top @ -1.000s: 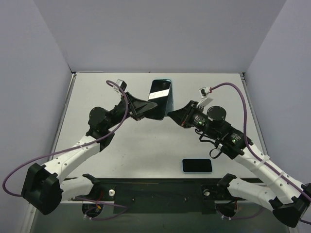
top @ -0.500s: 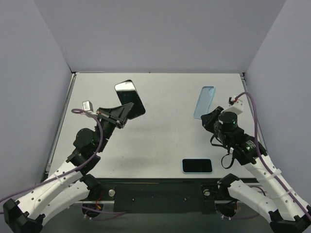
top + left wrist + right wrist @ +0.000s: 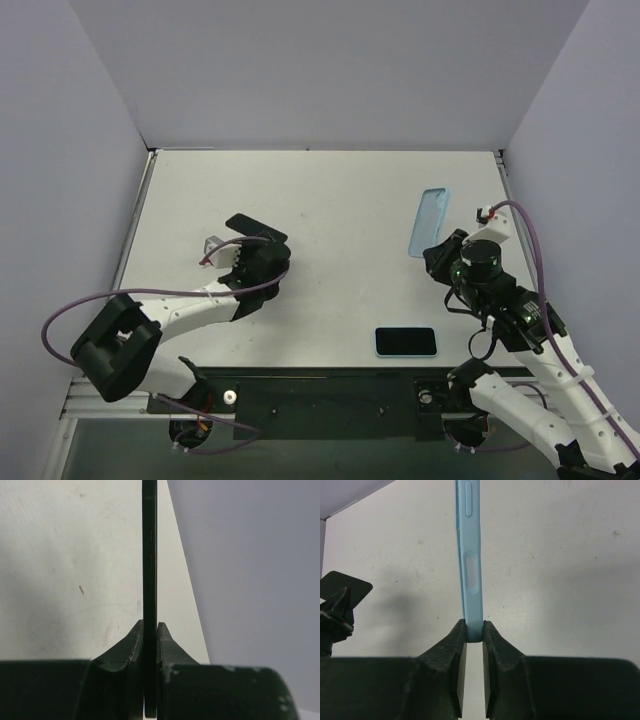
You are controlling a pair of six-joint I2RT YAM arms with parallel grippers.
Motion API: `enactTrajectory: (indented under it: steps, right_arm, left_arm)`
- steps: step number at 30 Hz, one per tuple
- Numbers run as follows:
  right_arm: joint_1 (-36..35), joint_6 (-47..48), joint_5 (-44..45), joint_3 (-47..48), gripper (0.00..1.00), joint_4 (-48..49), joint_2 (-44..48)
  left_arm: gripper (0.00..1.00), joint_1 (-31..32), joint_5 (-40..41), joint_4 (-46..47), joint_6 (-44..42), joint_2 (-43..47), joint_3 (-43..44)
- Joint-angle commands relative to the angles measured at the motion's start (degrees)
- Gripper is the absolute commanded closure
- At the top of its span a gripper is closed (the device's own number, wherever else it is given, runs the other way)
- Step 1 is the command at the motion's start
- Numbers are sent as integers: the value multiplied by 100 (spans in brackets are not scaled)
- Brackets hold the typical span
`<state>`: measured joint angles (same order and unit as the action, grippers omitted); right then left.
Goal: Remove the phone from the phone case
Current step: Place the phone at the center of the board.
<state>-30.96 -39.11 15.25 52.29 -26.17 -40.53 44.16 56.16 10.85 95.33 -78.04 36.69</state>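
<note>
A slim black phone (image 3: 149,555) is pinched edge-on in the left hand (image 3: 150,630), low over the left of the pale counter (image 3: 340,210), and the right hand (image 3: 474,628) pinches the light-blue rubbery case (image 3: 471,570), apparently empty, well apart at the right, likely so each can be set down separately.

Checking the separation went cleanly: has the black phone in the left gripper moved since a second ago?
Yes. The phone, clamped in the left gripper, has swung left and nearer the arm bases, farther from the second phone lying flat.
</note>
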Motion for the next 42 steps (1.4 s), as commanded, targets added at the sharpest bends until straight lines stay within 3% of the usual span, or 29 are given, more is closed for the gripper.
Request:
enactTrajectory:
  steps: [1, 4, 5, 7, 9, 13, 15, 24, 28, 31, 37, 42]
  right_arm:
    - [55, 115, -118, 325, 100, -300, 221]
    - [55, 105, -188, 448, 100, -502, 344]
    - [64, 123, -189, 509, 100, -598, 353]
    - [64, 158, -241, 668, 100, -818, 406]
    - [64, 228, -250, 800, 100, -1047, 467]
    - [64, 457, -189, 897, 100, -1478, 573]
    - [73, 623, -154, 958, 100, -1714, 520]
    - [73, 492, -285, 914, 100, -1935, 432]
    - [81, 484, -294, 879, 100, -1935, 406]
    - [81, 475, -277, 844, 100, -1927, 345]
    - [81, 492, -276, 791, 100, -1839, 283]
    - [90, 422, -329, 809, 100, -1821, 300]
  left_arm:
    - [100, 40, 1642, -984, 1866, -464, 1048]
    - [100, 145, 1688, -2600, 3401, -1045, 1542]
    - [100, 163, 1635, -3136, 4309, -1377, 1717]
    - [100, 198, 1609, -3587, 5035, -1854, 2017]
    - [100, 189, 1539, -4019, 5659, -2311, 2324]
    - [100, 233, 1468, -3994, 5882, -2751, 2598]
    - [100, 198, 1433, -3340, 5892, -2831, 2370]
    - [100, -48, 1363, -1956, 5901, -3498, 2370]
    - [100, -127, 1345, -526, 5909, -3850, 2097]
    - [100, -171, 1371, -304, 5909, -4043, 2044]
    - [71, -276, 1055, 382, 5726, -4342, 2035]
    - [61, -321, 800, 898, 5593, -4465, 2027]
